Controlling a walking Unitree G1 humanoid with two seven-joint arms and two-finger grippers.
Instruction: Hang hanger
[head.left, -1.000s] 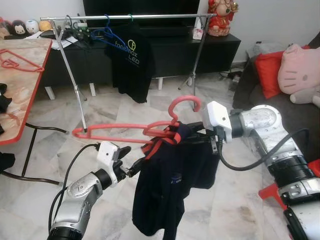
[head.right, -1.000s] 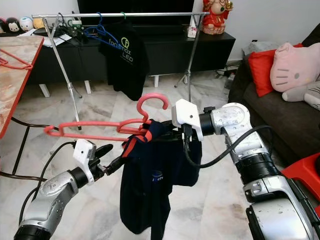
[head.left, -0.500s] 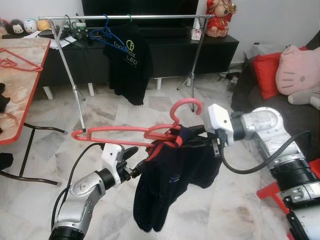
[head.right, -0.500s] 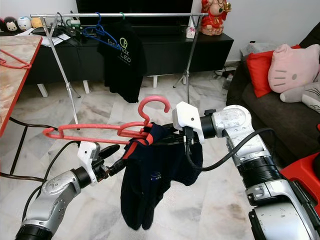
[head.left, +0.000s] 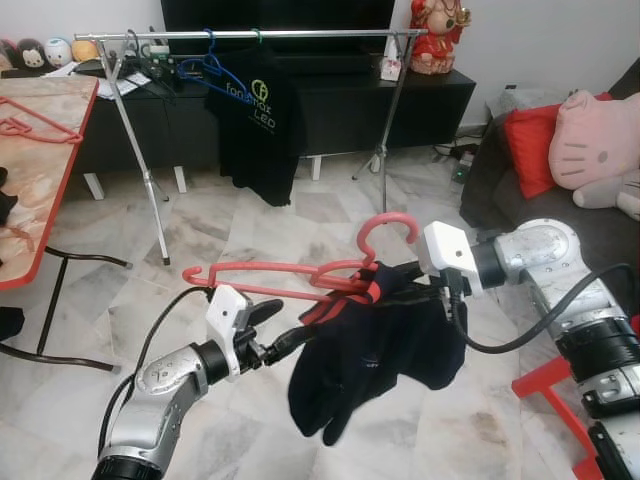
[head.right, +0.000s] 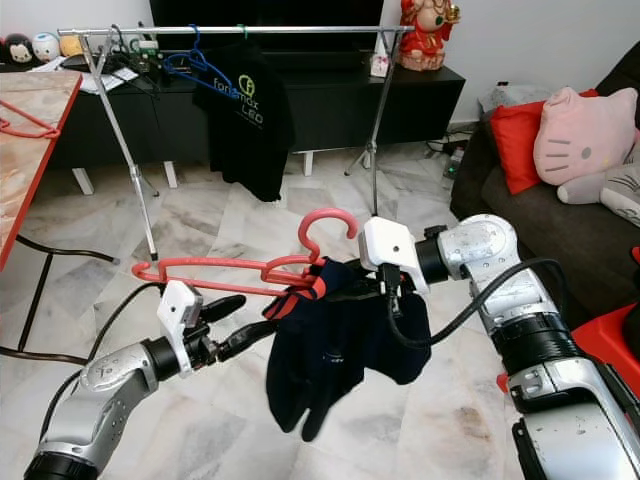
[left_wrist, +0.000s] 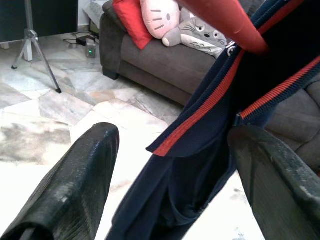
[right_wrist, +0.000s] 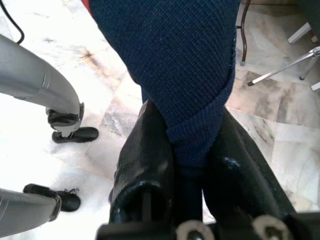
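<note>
I'm looking at the living room through the head cam, marble floor (head.left: 250, 230) everywhere. My right gripper (right_wrist: 187, 165) is pinching a fold of the navy knit jacket (head.left: 375, 350); in the wrist cam the two black fingers (right_wrist: 147, 150) are squeezed onto the cloth from both sides. The jacket has red trim and is draped over the middle of a red hanger (head.left: 290, 272), bunched up and hanging down in mid-air in front of me. The hanger's hook (head.left: 390, 228) sticks up just beside the right wrist, and its long bar pokes out toward my left.

My left gripper (left_wrist: 170, 165) sits lower, right next to the jacket's left edge, fingers (left_wrist: 75, 185) spread wide apart with the red-striped hem between them. Can't tell from here if either finger is actually touching the fabric.

The clothes rail (head.left: 260, 34) is well apart from the hanger, across the floor in front of the black TV cabinet (head.left: 330, 100). A black T-shirt (head.left: 255, 125) hangs on it, with a blue hanger (head.left: 205, 68) beside it. At my left is the red-edged table (head.left: 45, 150) with another red hanger (head.left: 35, 128) lying on it. At my right, a dark sofa (head.right: 560, 230) with a red cushion (head.right: 515, 140) and a pink plush (head.right: 585, 135).
</note>
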